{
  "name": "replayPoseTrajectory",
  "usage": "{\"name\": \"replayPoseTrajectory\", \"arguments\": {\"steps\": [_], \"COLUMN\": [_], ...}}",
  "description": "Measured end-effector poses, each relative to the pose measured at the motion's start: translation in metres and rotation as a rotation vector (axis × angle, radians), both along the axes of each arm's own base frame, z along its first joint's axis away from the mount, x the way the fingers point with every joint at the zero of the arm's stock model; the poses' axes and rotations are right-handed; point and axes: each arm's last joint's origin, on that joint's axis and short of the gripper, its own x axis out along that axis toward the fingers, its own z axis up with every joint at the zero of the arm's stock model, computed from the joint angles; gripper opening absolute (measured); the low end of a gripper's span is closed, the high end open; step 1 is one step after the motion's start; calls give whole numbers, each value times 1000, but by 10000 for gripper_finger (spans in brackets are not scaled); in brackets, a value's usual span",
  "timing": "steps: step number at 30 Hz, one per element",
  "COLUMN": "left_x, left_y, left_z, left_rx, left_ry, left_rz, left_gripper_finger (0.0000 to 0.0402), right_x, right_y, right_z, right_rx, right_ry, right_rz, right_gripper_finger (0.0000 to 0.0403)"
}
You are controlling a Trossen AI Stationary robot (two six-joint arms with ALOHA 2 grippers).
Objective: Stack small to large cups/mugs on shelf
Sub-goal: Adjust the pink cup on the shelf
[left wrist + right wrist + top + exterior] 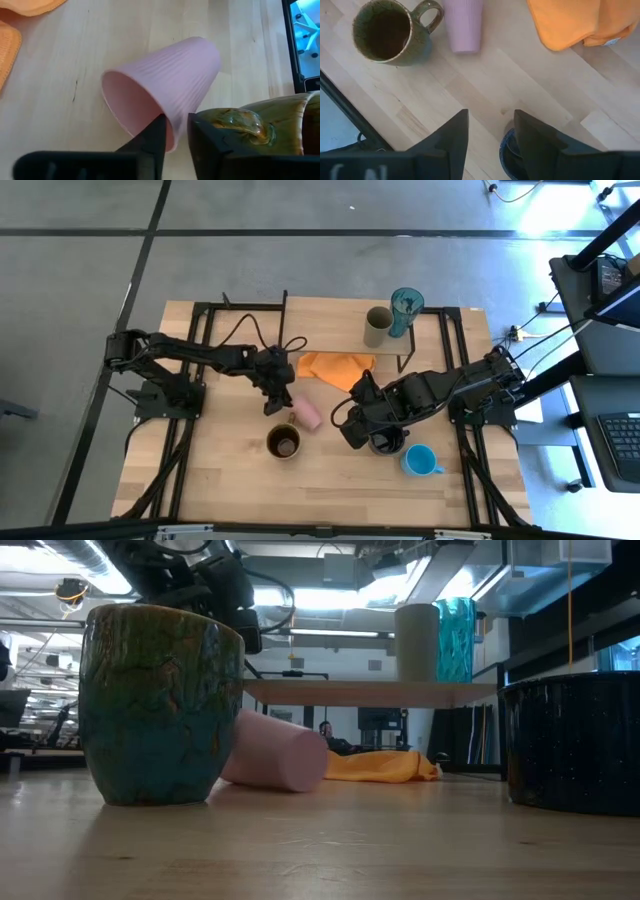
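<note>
left gripper (175,135), above the tabletop centre: fingers nearly closed across the rim wall of the ribbed pale pink cup (165,87), one finger inside the mouth and one outside; whether they already pinch it firmly is hard to tell. the cup lies on its side, just beside the glazed mustard-brown handled mug (284,442).

right gripper (490,135): fingers spread apart, holding nothing, poised over the rim of the speckled black mug (507,152).

risks: a rim-only grip on a tipped, tapered cup may let it swing or slip as it lifts; the adjacent brown mug could be nudged by the outer finger; the two arms work close together and could foul each other.

containers: the brown mug, upright, appears empty. the light blue mug (420,460) stands near the front right of the table, contents not visible. on the light-wood shelf board (330,310), the olive-grey cup (377,326) and the tall teal patterned tumbler (405,310) stand side by side. an orange cloth (335,367) lies between shelf and cups.
</note>
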Motion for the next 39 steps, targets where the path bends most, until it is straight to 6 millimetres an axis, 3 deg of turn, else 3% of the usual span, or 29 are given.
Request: {"name": "replayPoseTrajectory", "arguments": {"steps": [6,25,31,39], "left_x": [2,4,-2,-29], "left_y": [0,-1,-2,-11], "left_z": [1,11,54,128], "left_rx": [5,-8,26,272], "left_ry": [-23,-96,-166,-97], "left_rz": [-1,8,25,-23], "left_gripper_finger": [6,1,0,0], "right_x": [0,-3,-5,-8], "right_y": [0,-1,-3,-3], "right_z": [0,-1,-1,6], "right_rx": [-1,-13,-38,-120], "right_ry": [1,35,46,-26], "right_rz": [0,-2,-7,-27], "right_gripper_finger": [159,159,159,159]}}
